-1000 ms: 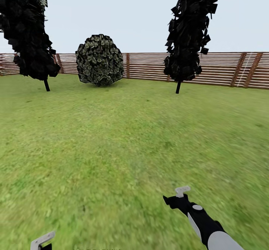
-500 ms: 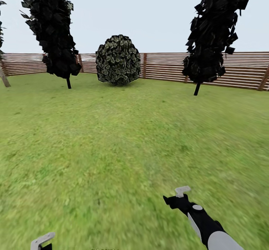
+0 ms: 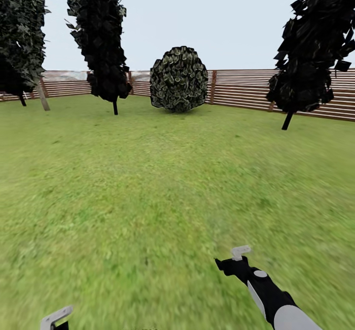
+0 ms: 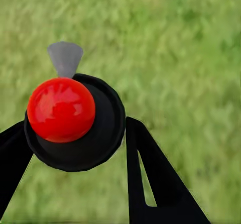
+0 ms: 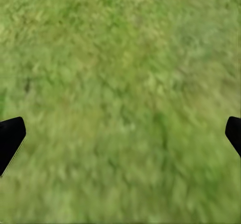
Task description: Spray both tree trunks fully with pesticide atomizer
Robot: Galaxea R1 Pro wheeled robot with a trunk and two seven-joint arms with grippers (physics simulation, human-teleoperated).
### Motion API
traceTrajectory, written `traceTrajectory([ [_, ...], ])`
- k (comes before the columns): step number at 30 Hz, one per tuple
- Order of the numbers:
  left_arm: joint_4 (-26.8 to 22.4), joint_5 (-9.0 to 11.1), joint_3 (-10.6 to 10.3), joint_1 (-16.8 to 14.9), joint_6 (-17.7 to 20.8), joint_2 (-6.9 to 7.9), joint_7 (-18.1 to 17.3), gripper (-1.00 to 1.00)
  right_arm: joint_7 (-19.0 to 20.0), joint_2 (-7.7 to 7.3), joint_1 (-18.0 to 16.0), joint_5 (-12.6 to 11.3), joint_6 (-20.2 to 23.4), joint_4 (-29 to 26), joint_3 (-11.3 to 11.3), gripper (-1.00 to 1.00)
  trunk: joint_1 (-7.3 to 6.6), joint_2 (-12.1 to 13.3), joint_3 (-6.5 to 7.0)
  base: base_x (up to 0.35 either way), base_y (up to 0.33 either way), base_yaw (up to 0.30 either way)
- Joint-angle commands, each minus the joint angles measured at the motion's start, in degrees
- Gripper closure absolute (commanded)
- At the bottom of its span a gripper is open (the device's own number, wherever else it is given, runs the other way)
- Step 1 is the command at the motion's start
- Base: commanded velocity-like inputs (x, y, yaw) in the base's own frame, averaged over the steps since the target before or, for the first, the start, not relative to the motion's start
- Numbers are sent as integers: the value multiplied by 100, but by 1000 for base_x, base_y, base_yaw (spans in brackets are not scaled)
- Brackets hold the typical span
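Grass lawn (image 3: 148, 197), slatted fence (image 3: 246, 89), right gripper (image 5: 120, 133) fingers apart, left gripper (image 3: 55, 317) state unclear

My head camera looks forward and slightly down across the lawn (image 3: 162, 182) to the far fence (image 3: 246, 89). Both my wrist cameras face straight down at close grass (image 5: 120, 83), sharing with the head view only that lawn.

Bright, even daylight; blurred grass (image 3: 148, 197)
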Motion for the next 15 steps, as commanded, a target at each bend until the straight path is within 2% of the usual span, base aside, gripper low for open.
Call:
traceTrajectory([
  [1, 9, 43, -27, -6, -22, 1, 16, 100, 41, 3, -2, 60, -17, -1, -48, -100, -1, -2, -5, 0, 0, 281],
  [15, 9, 43, -27, -6, -22, 1, 16, 100, 42, 3, -2, 60, -17, -1, -48, -100, -1, -2, -5, 0, 0, 281],
])
